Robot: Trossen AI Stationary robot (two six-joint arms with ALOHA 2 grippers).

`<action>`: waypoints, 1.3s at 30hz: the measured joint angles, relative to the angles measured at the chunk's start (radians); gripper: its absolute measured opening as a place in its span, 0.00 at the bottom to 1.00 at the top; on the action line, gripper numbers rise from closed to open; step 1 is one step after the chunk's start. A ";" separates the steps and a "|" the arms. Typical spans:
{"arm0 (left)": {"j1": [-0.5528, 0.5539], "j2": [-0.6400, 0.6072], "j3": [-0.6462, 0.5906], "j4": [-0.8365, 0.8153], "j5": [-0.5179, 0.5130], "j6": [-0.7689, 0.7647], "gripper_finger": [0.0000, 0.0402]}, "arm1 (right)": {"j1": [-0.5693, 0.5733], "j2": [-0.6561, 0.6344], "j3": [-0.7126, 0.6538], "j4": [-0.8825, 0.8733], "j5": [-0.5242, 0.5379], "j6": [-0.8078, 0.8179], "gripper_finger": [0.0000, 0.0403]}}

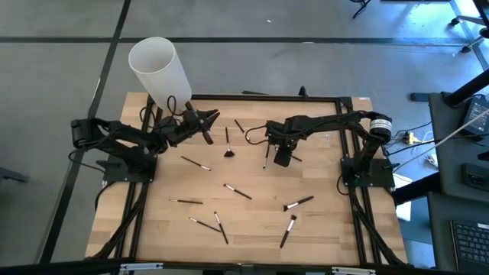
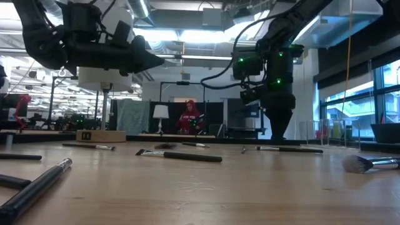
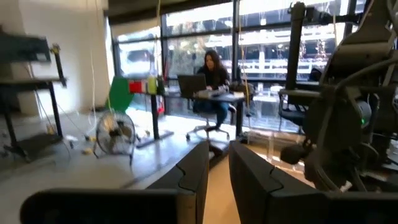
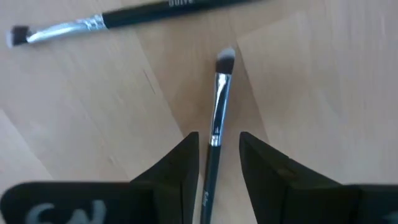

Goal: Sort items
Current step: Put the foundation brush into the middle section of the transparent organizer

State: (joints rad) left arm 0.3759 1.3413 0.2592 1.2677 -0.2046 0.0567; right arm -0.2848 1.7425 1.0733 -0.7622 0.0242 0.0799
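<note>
Closest in, our right gripper [image 4: 217, 163] stands pointed down at the table with its two fingers [image 4: 177, 163] parted a little, and a slim brush [image 4: 219, 106] lies below, in line with the gap between them. Its dark handle passes below the fingertips, and its silver collar and pale tip reach out beyond them. The long axis lies along the slot, so the fingers stand above, one on each side of the handle. We judge that lowering the fingers and then a squeeze across the handle is all the coming move needs. The pads do not touch it yet.

Just past that tip lies a second brush [image 4: 118, 20], crosswise to the first and apart from it. White lettering runs along its dark handle, but we cannot read it.

From above, the right gripper [image 1: 281, 155] is plainly the nearer one to this brush. The remaining brushes [image 1: 293, 204] lie scattered over the wooden table [image 1: 336, 229], most of them on the far side of the fingers from the arm's base.

Farther off, our left gripper [image 1: 208, 122] waits raised near the white cylinder [image 1: 159, 69], its fingers [image 3: 249, 177] nearly together and holding nothing. No brand or label is readable anywhere else.
</note>
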 joint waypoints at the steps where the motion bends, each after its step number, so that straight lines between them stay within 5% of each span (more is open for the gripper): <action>1: 0.000 -0.005 0.000 0.009 0.013 0.025 0.15 | 0.000 0.003 0.000 0.009 0.000 0.000 0.29; 12: -0.029 -0.046 0.066 -0.058 0.078 0.065 0.25 | 0.000 0.087 0.005 0.027 0.000 0.018 0.27; 23: -0.029 -0.048 0.193 -0.316 0.095 0.237 0.26 | -0.004 0.089 0.004 0.003 -0.059 0.085 0.04; 39: -0.029 -0.086 0.230 -0.341 0.092 0.307 0.25 | -0.003 0.087 0.006 0.004 -0.096 0.182 0.05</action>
State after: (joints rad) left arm 0.3470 1.2550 0.4892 0.9264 -0.1127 0.3637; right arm -0.2878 1.8290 1.0793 -0.7577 -0.0719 0.2618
